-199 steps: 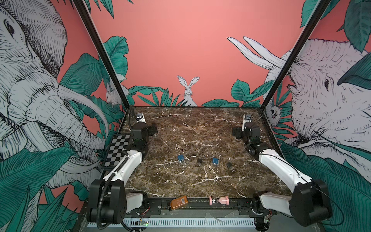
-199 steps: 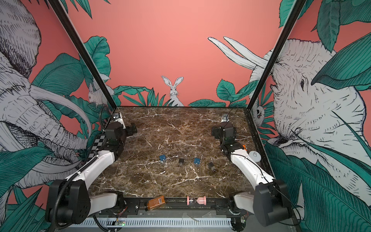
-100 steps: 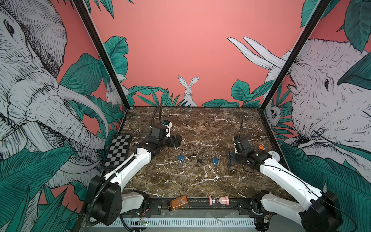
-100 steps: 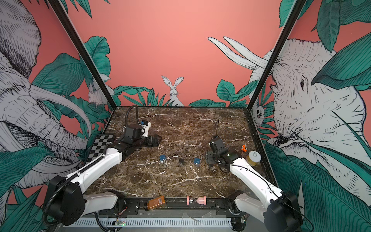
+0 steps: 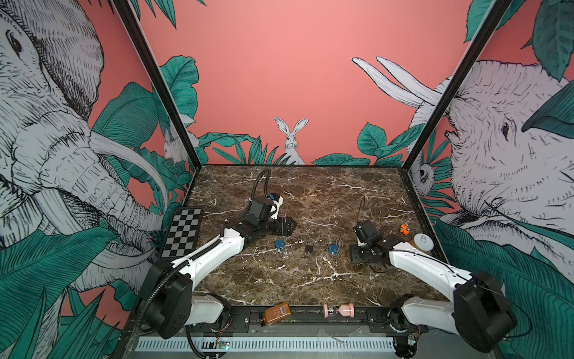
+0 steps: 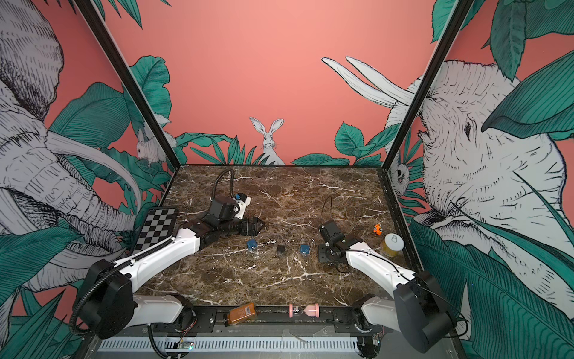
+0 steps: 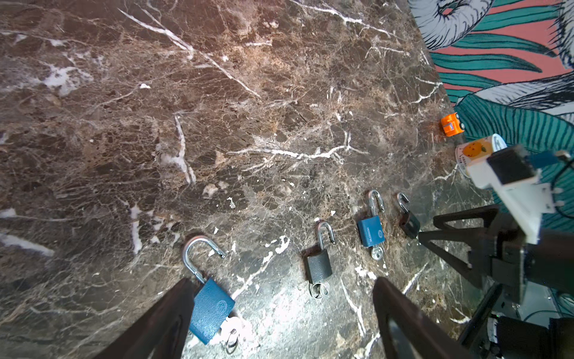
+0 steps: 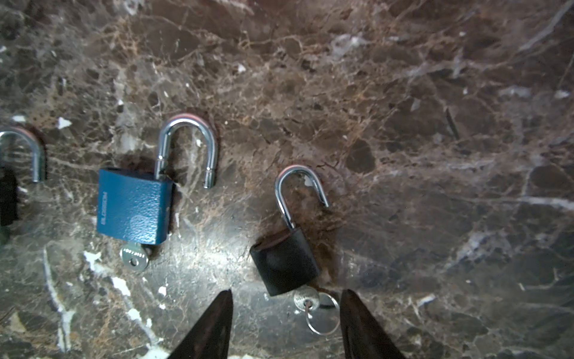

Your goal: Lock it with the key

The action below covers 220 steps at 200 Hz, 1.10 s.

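Trouble, if it comes, starts at the key (image 8: 306, 301). The right pincer (image 8: 287, 298) hangs low over the table (image 8: 435, 124), roughly half open. It has one finger on either side of that key and grips nothing yet. The key sits nearer one finger than the other, so I reckon that finger would reach it first on a squeeze and shove it sideways.

The black padlock (image 8: 284, 264) is small and lies loose on polished marble with nothing pinning its body. To my eye a twist on the key could spin the whole lock instead of the cylinder. A nudge could also skid it toward the neighbouring blue padlock (image 8: 133, 206).

The left pincer (image 7: 281, 286) is no help where it is. It is wide open and empty, over the end blue padlock (image 7: 211, 310) at the far end of the row, well apart.

The black padlock is last in the row on the right arm's side. It lies flat, and the right arm hides it in both top views. Its long axis runs from key to shackle (image 8: 298, 169), canted slightly. The key end points toward the pincer and the table's front edge, and the shackle points toward the back wall.

The shackle is raised and swung out, with its free end beside the body rather than over its hole. Pressed down like that, I'd expect it to miss the hole.
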Each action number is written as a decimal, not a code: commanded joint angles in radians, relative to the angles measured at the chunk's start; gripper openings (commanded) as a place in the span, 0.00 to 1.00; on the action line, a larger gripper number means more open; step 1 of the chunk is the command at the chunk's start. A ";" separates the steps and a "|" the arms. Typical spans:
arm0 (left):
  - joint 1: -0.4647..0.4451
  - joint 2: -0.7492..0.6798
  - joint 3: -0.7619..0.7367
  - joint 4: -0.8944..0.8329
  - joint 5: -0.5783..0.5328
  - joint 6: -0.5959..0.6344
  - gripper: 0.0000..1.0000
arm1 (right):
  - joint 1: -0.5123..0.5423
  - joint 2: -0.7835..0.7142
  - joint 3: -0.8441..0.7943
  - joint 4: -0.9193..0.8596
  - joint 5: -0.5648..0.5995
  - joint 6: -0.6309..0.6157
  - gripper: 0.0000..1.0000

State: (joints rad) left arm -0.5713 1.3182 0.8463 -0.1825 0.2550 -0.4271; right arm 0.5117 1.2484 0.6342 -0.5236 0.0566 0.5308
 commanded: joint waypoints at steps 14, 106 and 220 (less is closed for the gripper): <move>-0.007 -0.005 -0.005 0.032 0.025 -0.018 0.91 | 0.006 0.059 0.037 0.030 0.031 0.009 0.47; -0.016 -0.022 -0.032 0.048 0.022 -0.012 0.90 | 0.023 0.105 -0.016 0.097 0.033 0.060 0.47; -0.021 0.002 -0.037 0.078 0.044 0.007 0.88 | 0.076 0.155 -0.003 0.076 0.107 0.127 0.43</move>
State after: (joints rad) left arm -0.5880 1.3197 0.8108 -0.1276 0.2810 -0.4267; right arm 0.5743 1.3731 0.6239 -0.4282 0.1223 0.6319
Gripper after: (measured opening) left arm 0.887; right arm 0.432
